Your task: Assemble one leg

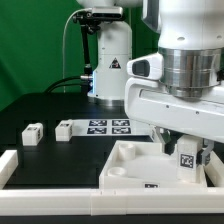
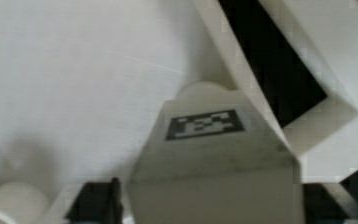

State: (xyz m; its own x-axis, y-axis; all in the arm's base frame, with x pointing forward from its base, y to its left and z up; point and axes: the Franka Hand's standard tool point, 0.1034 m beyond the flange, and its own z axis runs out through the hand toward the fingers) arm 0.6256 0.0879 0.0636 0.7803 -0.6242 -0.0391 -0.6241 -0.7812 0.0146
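My gripper (image 1: 186,148) is opening around the leg (image 1: 186,158), a small white post with a black-and-white tag on its side. The leg is upright over the right part of the white tabletop panel (image 1: 128,158); I cannot tell if the leg touches the panel. In the wrist view the leg (image 2: 206,135) fills the middle, tag facing the camera. It sits between the dark fingers (image 2: 101,200) of my gripper (image 2: 213,208). The panel's flat face (image 2: 69,80) lies behind it, with a raised edge (image 2: 247,50) beside the leg.
Two more loose legs (image 1: 32,132) (image 1: 65,128) lie on the dark table at the exterior view's left. The marker board (image 1: 110,126) lies behind the panel. A white raised border (image 1: 60,172) runs along the front. The arm's base (image 1: 110,60) stands at the back.
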